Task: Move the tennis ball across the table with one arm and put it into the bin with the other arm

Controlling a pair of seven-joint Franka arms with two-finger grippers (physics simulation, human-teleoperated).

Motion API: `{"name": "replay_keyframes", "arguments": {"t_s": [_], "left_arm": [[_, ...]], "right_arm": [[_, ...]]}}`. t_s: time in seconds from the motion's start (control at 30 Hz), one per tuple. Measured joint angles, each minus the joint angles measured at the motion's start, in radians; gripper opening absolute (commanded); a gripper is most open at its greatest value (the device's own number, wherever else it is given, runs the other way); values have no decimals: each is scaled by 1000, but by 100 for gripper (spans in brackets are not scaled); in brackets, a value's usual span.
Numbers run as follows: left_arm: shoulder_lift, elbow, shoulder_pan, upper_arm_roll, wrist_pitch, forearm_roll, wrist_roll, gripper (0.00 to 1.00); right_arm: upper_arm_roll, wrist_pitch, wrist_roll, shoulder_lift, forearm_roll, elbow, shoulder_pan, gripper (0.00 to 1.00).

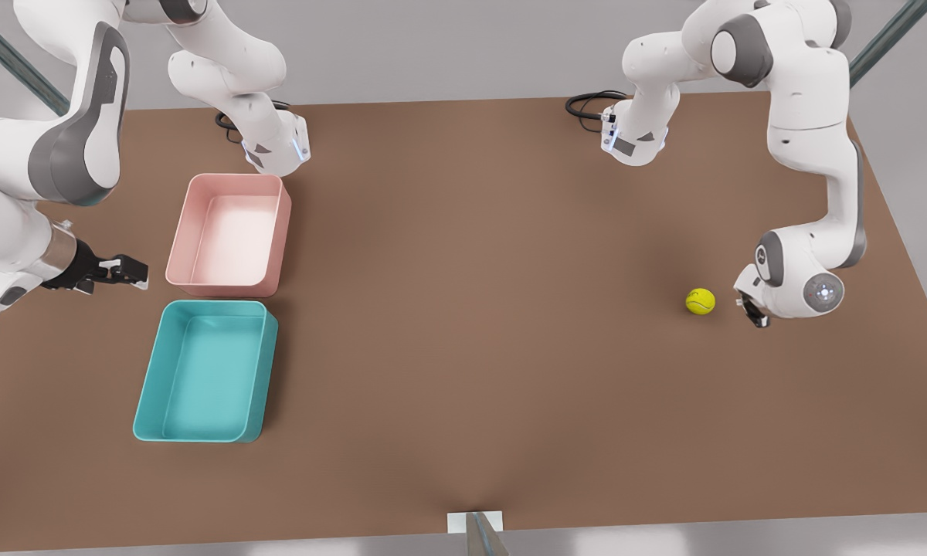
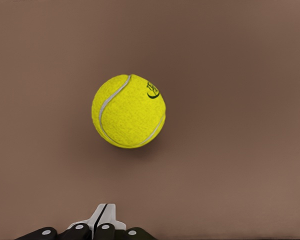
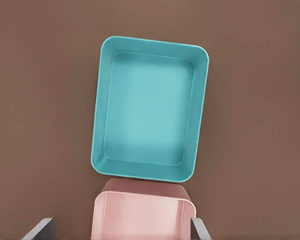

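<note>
The brown table [image 1: 463, 347] carried everything. The teal bin [image 1: 201, 371] lay just beside the pink bin [image 1: 228, 235], their short ends nearly touching, both near the right gripper [image 1: 127, 272], which hung by the pink bin's outer side at the front view's left. That gripper's fingers [image 3: 40, 230] stood spread wide, holding nothing, with both bins ahead of them in the right wrist view. The tennis ball [image 1: 700, 301] rested on the table well apart from the bins, just beside the left gripper [image 1: 753, 310] and not touching it. That gripper's fingers [image 2: 97, 220] were pressed together, empty, the ball ahead of their tips.
</note>
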Motion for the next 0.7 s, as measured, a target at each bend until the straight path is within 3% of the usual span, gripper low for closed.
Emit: {"name": "replay_keyframes", "arguments": {"t_s": [0.47, 0.57, 0.63, 0.7], "left_arm": [[23, -114, -14, -23, 192, -17, 116, 21], [-4, -118, -27, -198, 171, -19, -29, 21], [-7, 35, -38, -318, 90, -48, -182, 21], [-8, 134, -33, -356, 2, -106, -325, 21]], "right_arm": [[0, -8, -11, 0, -4, -3, 0, 100], [0, -9, -12, 0, -5, -4, 0, 100], [0, -10, -13, 0, -5, -5, 0, 100], [0, -10, -14, 1, -5, -5, 0, 100]]}}
